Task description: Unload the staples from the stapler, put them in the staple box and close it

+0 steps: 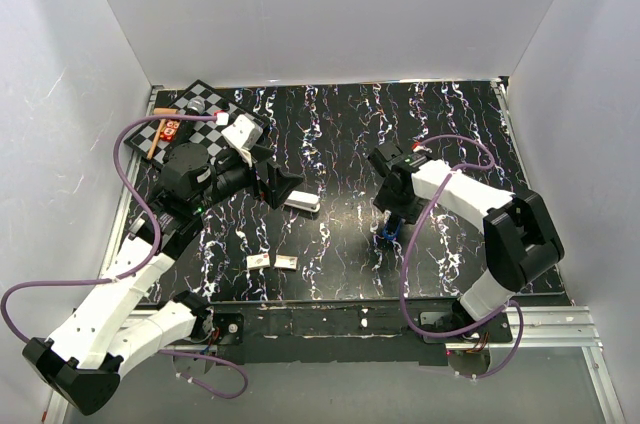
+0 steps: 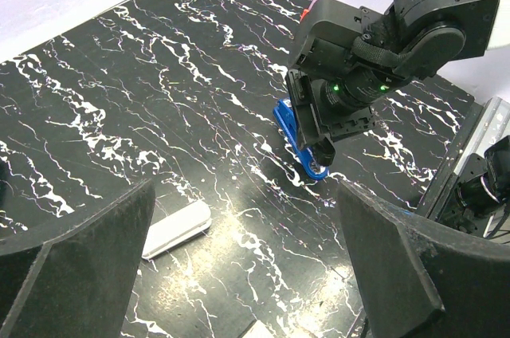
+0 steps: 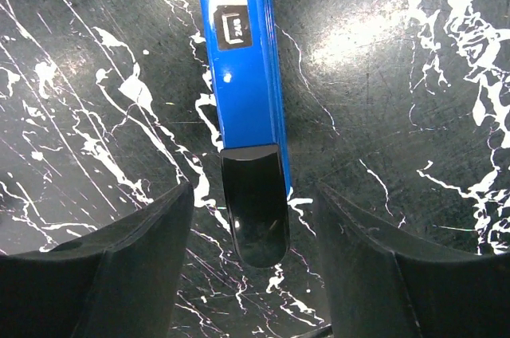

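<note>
Two staplers lie on the black marbled table. The white one (image 1: 301, 202) lies flat near the middle and also shows in the left wrist view (image 2: 177, 229). The bright blue one (image 1: 386, 235) with a glossy black end (image 3: 255, 202) lies to the right. My right gripper (image 1: 392, 220) is open and hangs right over the blue stapler (image 3: 243, 59), its fingers (image 3: 143, 266) standing on either side of the black end without touching it. My left gripper (image 1: 281, 185) is open and empty, just left of the white stapler.
Two small tan-white blocks (image 1: 258, 261) (image 1: 286, 262) lie near the front edge. A checkered board (image 1: 195, 114) with a few small items sits at the back left. White walls close in the table on three sides.
</note>
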Tool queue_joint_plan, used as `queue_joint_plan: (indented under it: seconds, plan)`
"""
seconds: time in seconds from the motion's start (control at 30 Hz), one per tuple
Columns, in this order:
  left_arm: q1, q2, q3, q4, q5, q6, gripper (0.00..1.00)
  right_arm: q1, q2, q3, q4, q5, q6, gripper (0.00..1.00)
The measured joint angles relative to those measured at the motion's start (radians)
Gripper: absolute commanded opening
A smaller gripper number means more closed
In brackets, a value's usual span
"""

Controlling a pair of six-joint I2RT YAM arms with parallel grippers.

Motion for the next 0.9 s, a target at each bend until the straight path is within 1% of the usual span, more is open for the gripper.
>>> queue_joint_plan:
  seconds: [0.07, 0.17, 0.23, 0.33, 0.37, 0.47, 0.5, 0.53, 0.73, 0.9]
  plan:
    - [0.000, 0.000, 0.000, 0.000, 0.000, 0.000, 0.98, -0.001, 0.001, -0.010, 0.016, -0.003, 0.000, 0.65]
    - [0.000, 0.000, 0.000, 0.000, 0.000, 0.000, 0.98, -0.005, 0.003, -0.022, 0.026, -0.007, 0.001, 0.59]
    - [0.000, 0.000, 0.000, 0.000, 0.000, 0.000, 0.98, -0.005, 0.007, -0.025, 0.030, -0.013, 0.000, 0.53]
    - [0.000, 0.000, 0.000, 0.000, 0.000, 0.000, 0.98, -0.006, 0.010, -0.030, 0.038, -0.021, -0.002, 0.40]
    - [0.000, 0.000, 0.000, 0.000, 0.000, 0.000, 0.98, -0.006, 0.011, -0.030, 0.038, -0.023, -0.003, 0.37]
    - [0.000, 0.000, 0.000, 0.000, 0.000, 0.000, 0.98, -0.006, 0.011, -0.030, 0.043, -0.025, -0.006, 0.18]
    - [0.000, 0.000, 0.000, 0.000, 0.000, 0.000, 0.98, -0.006, 0.011, -0.030, 0.043, -0.024, -0.007, 0.08]
    - [0.000, 0.000, 0.000, 0.000, 0.000, 0.000, 0.98, -0.006, 0.011, -0.030, 0.044, -0.023, -0.010, 0.01]
    - [0.000, 0.000, 0.000, -0.001, 0.000, 0.000, 0.98, -0.005, 0.011, -0.026, 0.037, -0.014, -0.049, 0.01]
    - [0.000, 0.000, 0.000, -0.001, 0.000, 0.000, 0.98, -0.005, 0.014, 0.032, 0.005, 0.009, -0.159, 0.01]
